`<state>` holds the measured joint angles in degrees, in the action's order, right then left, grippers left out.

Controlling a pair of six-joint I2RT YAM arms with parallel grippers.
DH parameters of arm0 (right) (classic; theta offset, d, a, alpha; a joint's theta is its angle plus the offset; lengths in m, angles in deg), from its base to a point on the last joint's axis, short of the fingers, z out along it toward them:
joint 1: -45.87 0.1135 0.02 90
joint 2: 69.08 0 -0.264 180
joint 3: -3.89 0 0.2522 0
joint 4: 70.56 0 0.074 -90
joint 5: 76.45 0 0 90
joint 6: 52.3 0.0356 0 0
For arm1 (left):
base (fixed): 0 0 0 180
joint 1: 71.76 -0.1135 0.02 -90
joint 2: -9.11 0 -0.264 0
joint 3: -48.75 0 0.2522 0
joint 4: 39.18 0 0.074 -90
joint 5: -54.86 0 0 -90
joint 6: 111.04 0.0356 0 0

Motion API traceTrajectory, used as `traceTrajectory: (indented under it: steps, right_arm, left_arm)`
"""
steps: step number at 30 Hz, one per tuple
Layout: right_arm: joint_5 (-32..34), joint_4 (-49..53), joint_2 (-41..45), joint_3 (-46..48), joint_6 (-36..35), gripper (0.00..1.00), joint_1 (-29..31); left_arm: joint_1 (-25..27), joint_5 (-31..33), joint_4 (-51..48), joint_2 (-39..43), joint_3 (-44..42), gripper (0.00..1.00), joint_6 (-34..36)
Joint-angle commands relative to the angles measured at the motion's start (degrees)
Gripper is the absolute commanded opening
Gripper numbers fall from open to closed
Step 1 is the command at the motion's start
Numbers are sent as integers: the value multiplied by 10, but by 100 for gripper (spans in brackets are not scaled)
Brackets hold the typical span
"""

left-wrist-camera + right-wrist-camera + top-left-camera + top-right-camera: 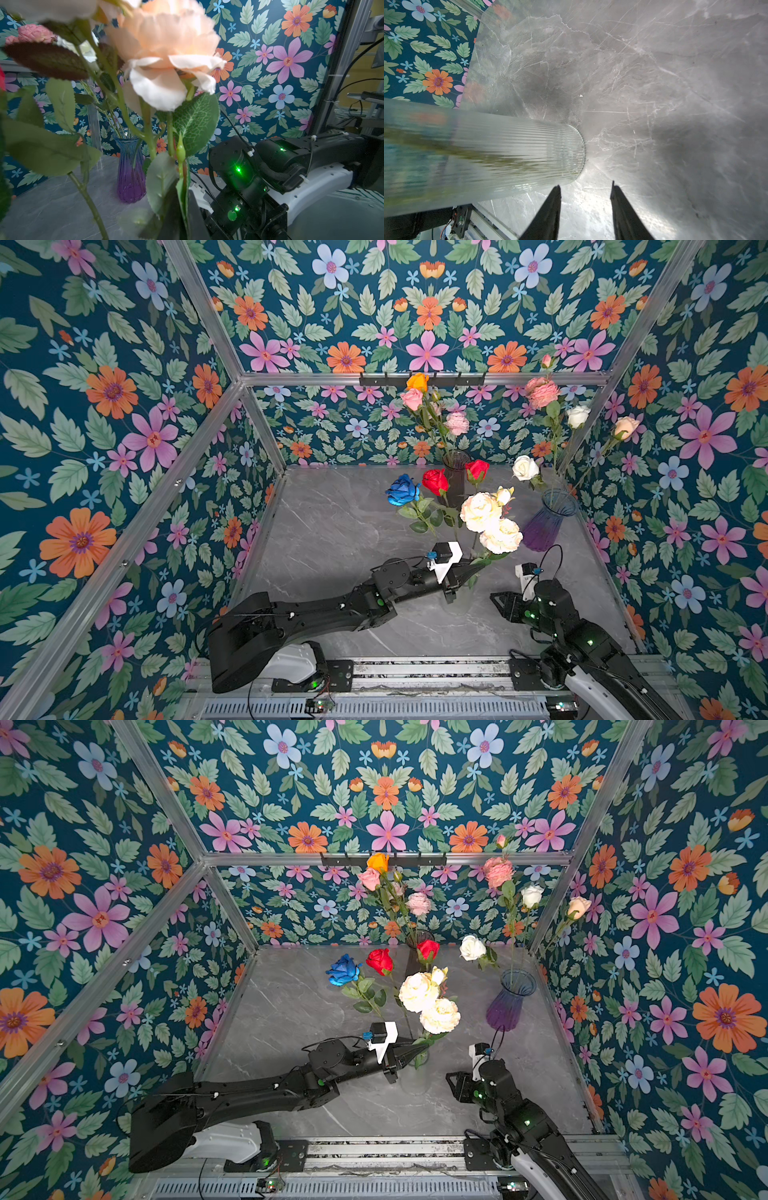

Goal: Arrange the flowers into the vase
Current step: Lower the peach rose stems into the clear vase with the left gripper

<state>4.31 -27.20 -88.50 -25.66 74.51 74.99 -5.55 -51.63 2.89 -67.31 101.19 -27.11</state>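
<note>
The left jaws are pressed together on the green stem of the cream peony spray (500, 536), low down and just above the mouth of the clear ribbed vase (457, 600). Gripping near the foot, under the leaves, likely gives control of where the stem end goes while the heavy heads stay free above. From the jaws the stem rises close to upright, with the heads up and leaning a little away from the arm. Its foot points down into the glass, where green streaks show through the ribs in the right wrist view. A blue rose (402, 489) and a red rose (434, 481) stand beyond the jaws, and their stems seem to run to the same vase. The right jaws stand apart and empty, low over the tabletop (654, 83), with the vase base just beside one tip, probably placed to steady it
</note>
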Motion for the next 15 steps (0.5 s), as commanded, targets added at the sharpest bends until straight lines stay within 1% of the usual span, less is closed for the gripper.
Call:
traceTrajectory:
  steps: [1, 4, 6, 7, 9, 12, 15]
  right_arm:
    - [2, -7, 0, 0, -3, 42, 0]
    - [2, -7, 0, -1, -3, 42, 0]
    - [2, -7, 0, 0, -3, 42, 0]
    - [2, -7, 1, 0, -3, 42, 1]
    - [2, -7, 0, 0, -3, 42, 0]
    - [2, -7, 0, 0, -3, 42, 0]
    - [2, -7, 0, 0, -3, 42, 0]
  left_arm:
    - [0, 19, 24, 8, -8, 8, 6]
    - [0, 66, 23, 16, -19, 0, 1]
    - [0, 101, 17, 17, -21, 0, -5]
    - [-1, 116, 6, 17, -18, 2, -9]
    - [-1, 129, -28, 13, -2, 18, -10]
    - [-1, 110, -56, 6, 17, 36, -2]
    - [-1, 113, -72, 2, 28, 57, -2]
